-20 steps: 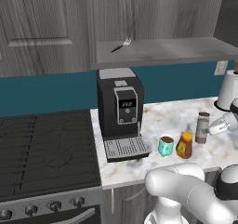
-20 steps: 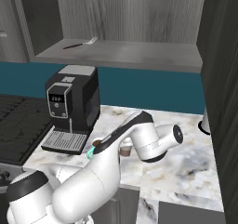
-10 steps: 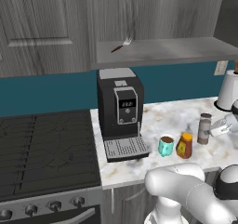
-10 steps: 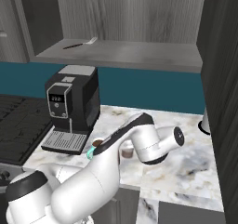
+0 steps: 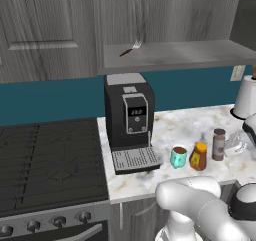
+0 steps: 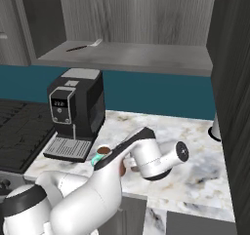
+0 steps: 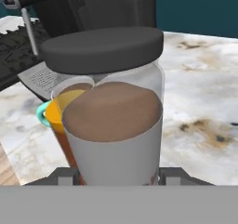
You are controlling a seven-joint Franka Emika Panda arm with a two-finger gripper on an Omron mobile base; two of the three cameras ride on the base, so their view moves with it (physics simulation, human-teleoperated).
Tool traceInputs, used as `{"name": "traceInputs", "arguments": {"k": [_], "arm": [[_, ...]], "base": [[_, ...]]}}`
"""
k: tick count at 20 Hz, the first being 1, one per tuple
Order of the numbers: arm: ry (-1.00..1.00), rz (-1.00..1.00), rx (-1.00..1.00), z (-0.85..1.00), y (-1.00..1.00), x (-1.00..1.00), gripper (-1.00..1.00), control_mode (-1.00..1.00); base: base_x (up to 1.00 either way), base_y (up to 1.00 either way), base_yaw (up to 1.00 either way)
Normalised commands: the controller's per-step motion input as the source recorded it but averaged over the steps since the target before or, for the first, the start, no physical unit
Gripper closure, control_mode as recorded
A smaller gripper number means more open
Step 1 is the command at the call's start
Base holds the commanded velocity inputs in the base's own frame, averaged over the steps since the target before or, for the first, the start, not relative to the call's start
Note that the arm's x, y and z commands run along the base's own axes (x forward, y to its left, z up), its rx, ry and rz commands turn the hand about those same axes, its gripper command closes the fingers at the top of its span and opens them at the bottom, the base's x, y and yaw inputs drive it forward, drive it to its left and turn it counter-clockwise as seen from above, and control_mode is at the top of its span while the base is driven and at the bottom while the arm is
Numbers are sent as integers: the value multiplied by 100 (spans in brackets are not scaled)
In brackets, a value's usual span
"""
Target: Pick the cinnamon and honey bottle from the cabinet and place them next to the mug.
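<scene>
The teal mug (image 5: 178, 156) stands on the marble counter to the right of the coffee machine. Just right of it is the orange honey bottle (image 5: 198, 156), and right of that the grey-capped cinnamon (image 5: 218, 144), upright at counter level. My gripper (image 5: 226, 148) reaches in from the right and is shut on the cinnamon. In the hand view the cinnamon (image 7: 116, 125) sits close between my fingertips (image 7: 65, 174), with the honey bottle (image 7: 60, 116) and mug (image 7: 42, 112) right behind it. The grey cabinet (image 5: 45, 30) hangs above, its open shelf niche (image 5: 175, 52) over the counter.
A black coffee machine (image 5: 129, 120) stands left of the mug, and a dark stove (image 5: 50, 160) fills the far left. A fork (image 5: 131, 47) lies on the shelf. A white appliance (image 5: 246, 97) stands at the counter's right end. My arm (image 6: 146, 156) crosses the counter's front.
My gripper has lowered the cinnamon a little toward the counter, staying just right of the honey bottle. The mug and honey bottle have not moved.
</scene>
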Motion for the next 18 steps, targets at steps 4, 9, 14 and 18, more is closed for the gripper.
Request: {"name": "traceInputs", "arguments": {"k": [4, 9, 14, 18], "arm": [[-10, 0, -2, -30, 1, 0, 100, -100], [-13, 0, 0, -18, 0, 0, 100, -100], [-8, 0, 0, -8, 0, 0, 100, -100], [-3, 0, 0, 0, 0, 0, 100, -100]], "base": [[0, 0, 0], [0, 0, 0], [0, 0, 0], [0, 0, 0]]}}
